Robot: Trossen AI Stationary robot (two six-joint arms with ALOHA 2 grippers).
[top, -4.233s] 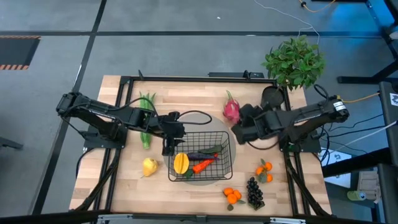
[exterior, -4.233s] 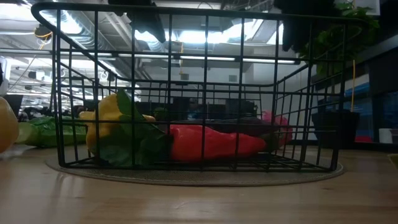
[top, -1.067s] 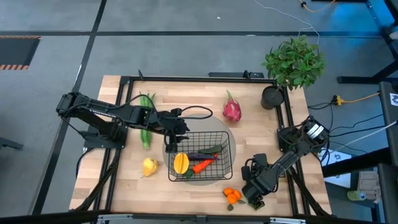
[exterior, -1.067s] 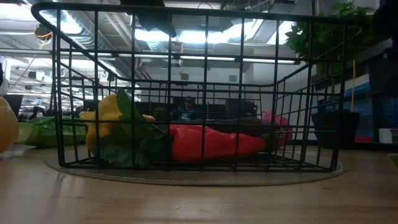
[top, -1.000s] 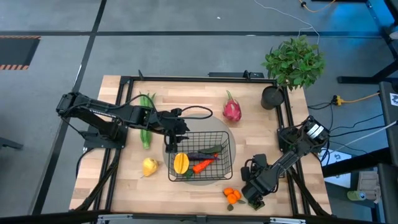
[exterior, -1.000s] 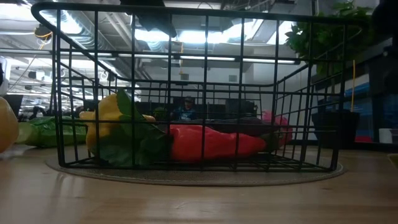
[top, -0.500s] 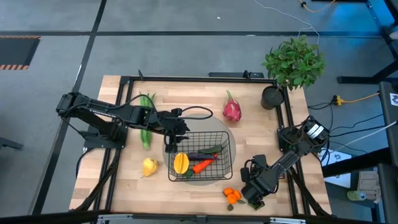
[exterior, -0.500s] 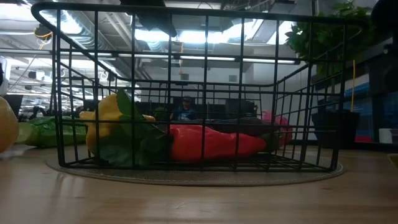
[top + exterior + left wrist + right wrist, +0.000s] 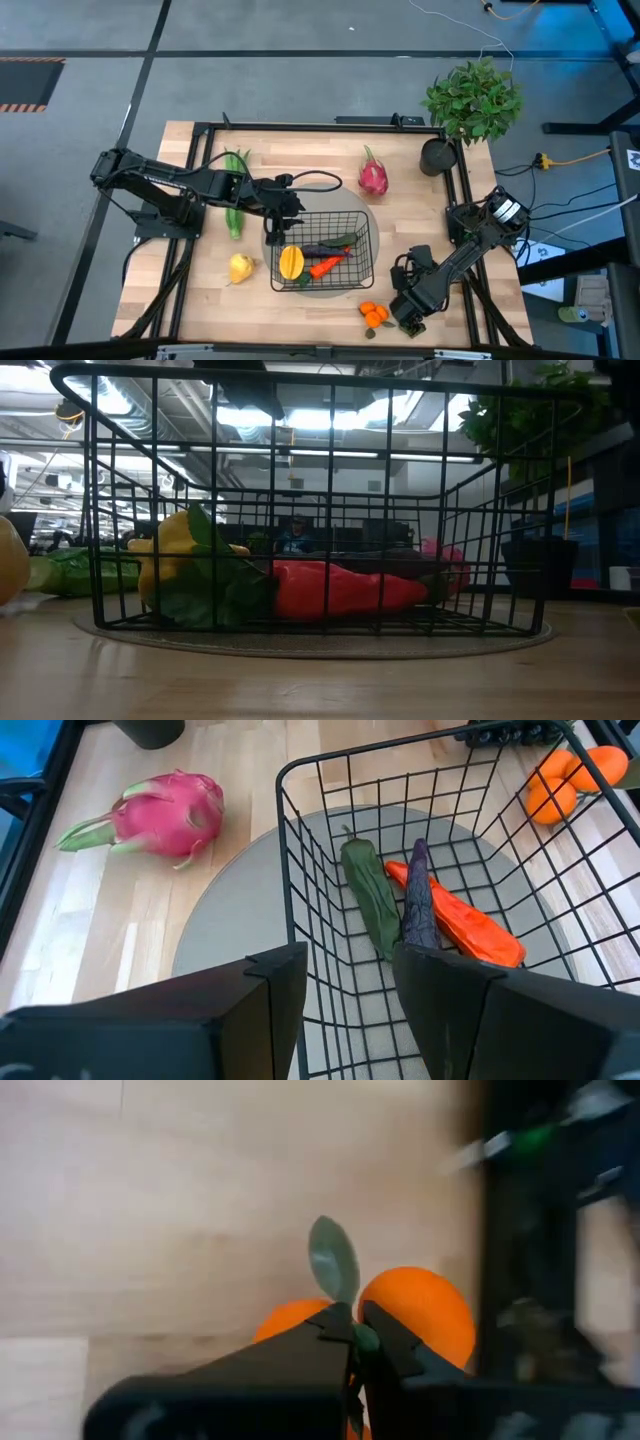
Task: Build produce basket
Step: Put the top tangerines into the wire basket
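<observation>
Because the stem gives the thinnest hold, I have my right pincer (image 9: pixel 352 1342) pressed together on the stem of the small oranges (image 9: pixel 415 1315) farthest to the right (the grip looks narrow). My left pincer (image 9: pixel 345 985), spread, hovers above the basket (image 9: pixel 352 280).

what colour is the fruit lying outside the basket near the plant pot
Pink, with green tips: the dragon fruit, best in the left wrist view.

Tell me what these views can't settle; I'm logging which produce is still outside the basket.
- Grapes: in the high view, the right gripper covers that spot.
- Oranges: the right wrist view's fingers hide their lower halves.
- Basket contents: in the low view, yellow fruit and leaves mask whatever lies behind.
</observation>
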